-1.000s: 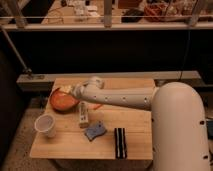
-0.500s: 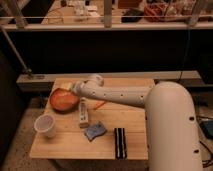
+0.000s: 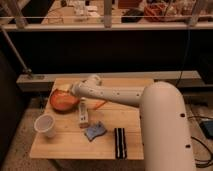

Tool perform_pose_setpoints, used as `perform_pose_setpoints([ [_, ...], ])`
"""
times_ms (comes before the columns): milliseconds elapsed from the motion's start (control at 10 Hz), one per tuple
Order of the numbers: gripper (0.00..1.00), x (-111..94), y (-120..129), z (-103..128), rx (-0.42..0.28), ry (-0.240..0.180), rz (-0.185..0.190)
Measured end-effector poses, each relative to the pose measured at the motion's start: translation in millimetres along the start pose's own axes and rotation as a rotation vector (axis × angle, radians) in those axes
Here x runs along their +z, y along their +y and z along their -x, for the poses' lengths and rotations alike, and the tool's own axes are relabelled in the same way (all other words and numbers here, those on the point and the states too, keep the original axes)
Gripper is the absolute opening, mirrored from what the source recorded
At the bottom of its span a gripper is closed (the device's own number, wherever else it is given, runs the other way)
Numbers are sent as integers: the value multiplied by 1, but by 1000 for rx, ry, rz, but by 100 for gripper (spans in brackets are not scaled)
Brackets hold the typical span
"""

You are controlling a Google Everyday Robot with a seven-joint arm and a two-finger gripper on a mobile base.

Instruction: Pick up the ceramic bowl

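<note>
The ceramic bowl, orange-red, wide and shallow, sits at the left rear of the wooden table. My white arm reaches from the right across the table. The gripper is at the bowl's far rim, over or touching it, and covers part of that rim. The bowl rests on the table.
A white cup stands in front of the bowl at the table's left edge. A small upright packet, a blue cloth, a black ribbed object and a thin orange item lie mid-table. A railing runs behind.
The arm has moved only slightly, with the gripper still at the bowl's far rim. The bowl has stayed in place.
</note>
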Motion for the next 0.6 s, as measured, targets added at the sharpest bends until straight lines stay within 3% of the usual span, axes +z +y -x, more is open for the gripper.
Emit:
perform_pose_setpoints([
  [300, 80, -3, 4, -1, 4, 16, -2],
  [600, 80, -33, 2, -17, 13, 72, -29],
])
